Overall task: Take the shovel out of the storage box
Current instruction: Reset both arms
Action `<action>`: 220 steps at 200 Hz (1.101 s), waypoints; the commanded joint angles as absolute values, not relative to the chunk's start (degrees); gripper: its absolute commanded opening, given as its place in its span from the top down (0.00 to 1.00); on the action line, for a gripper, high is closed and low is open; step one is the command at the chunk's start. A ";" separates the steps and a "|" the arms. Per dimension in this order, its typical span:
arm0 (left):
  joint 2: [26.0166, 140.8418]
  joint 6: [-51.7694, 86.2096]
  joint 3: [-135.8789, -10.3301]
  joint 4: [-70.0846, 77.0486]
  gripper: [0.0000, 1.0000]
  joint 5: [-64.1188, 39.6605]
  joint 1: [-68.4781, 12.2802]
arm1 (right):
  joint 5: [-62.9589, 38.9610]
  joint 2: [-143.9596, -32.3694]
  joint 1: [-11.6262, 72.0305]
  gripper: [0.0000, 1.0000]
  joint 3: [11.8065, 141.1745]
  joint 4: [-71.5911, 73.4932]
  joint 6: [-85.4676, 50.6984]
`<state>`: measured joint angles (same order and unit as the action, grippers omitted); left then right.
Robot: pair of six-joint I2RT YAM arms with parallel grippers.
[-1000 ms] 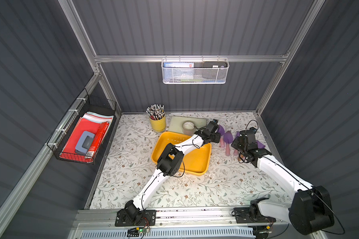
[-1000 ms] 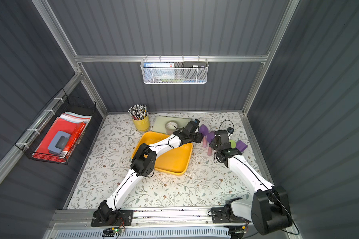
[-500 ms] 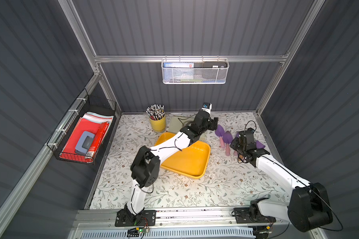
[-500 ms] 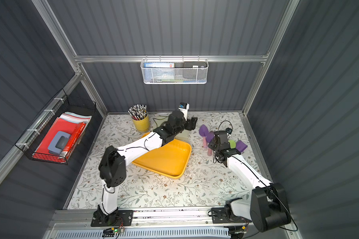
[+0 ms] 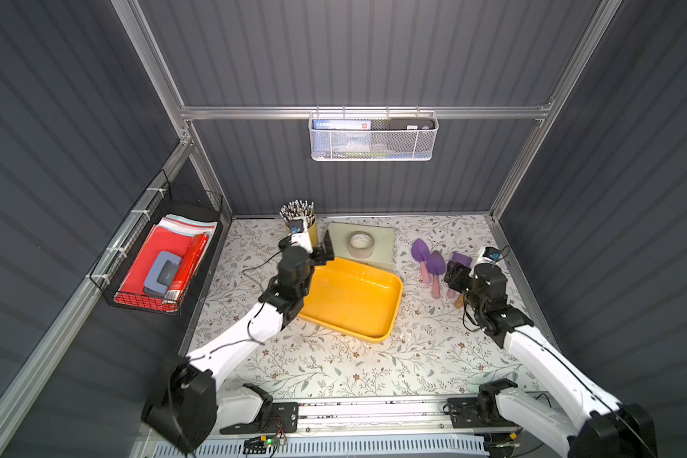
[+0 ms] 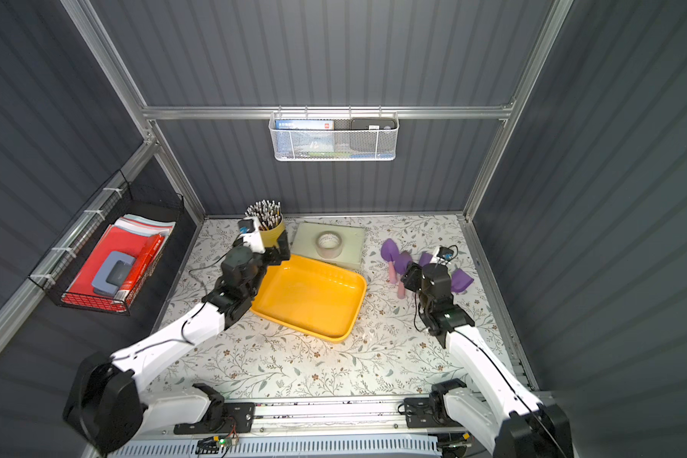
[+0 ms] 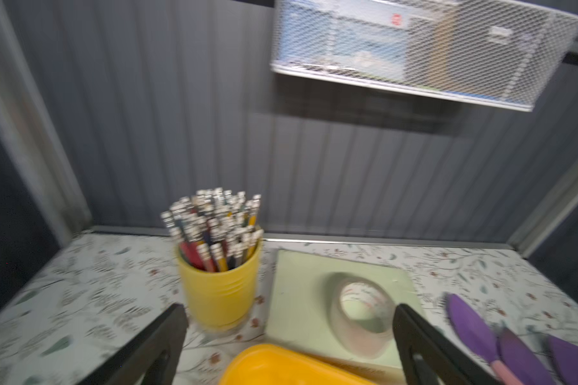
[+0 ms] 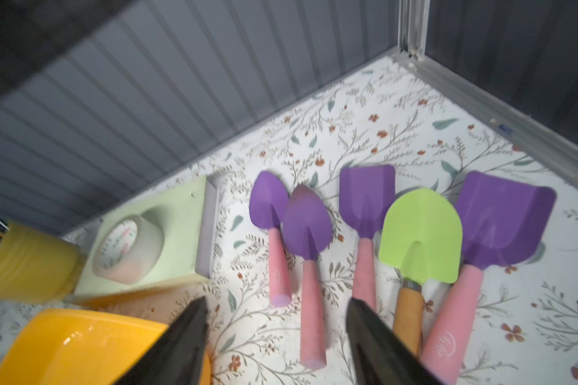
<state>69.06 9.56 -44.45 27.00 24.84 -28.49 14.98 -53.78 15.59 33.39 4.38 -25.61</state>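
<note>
Yellow storage box [image 5: 354, 305] empty, shovels [image 8: 307, 226] rowed on counter [image 5: 334, 368] to its right, so left tool [image 7: 289, 308] and right tool [image 8: 276, 301] gape wide, unloaded.

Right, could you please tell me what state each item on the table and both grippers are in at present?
storage box: empty, no shovel inside.
shovels: five, lying side by side on the table, outside the storage box.
left gripper: open, holding nothing.
right gripper: open, holding nothing.
pencil cup: upright, full.
tape roll: lying flat on a green pad.
</note>
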 commanded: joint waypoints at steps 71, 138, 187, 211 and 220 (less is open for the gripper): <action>74.27 5.19 -29.28 46.82 0.01 59.60 -26.63 | 24.65 -47.64 15.64 0.01 15.22 34.63 -6.08; 86.85 -5.56 -18.34 83.51 0.01 44.78 -22.58 | 28.59 -51.29 13.05 0.01 4.48 56.07 -1.53; 100.76 -8.05 -28.15 79.26 0.01 42.41 -20.28 | 22.58 -65.31 11.62 0.01 5.92 63.64 2.21; 98.70 -7.57 -25.41 81.71 0.01 39.32 -19.03 | 22.17 -72.53 9.33 0.01 6.80 69.97 1.40; 97.33 -7.10 -23.02 84.52 0.01 37.83 -18.39 | 19.47 -75.82 8.01 0.01 8.19 70.62 0.72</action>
<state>100.20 -6.90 -26.28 79.88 41.69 -19.64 23.33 -69.52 10.59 5.06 63.07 0.93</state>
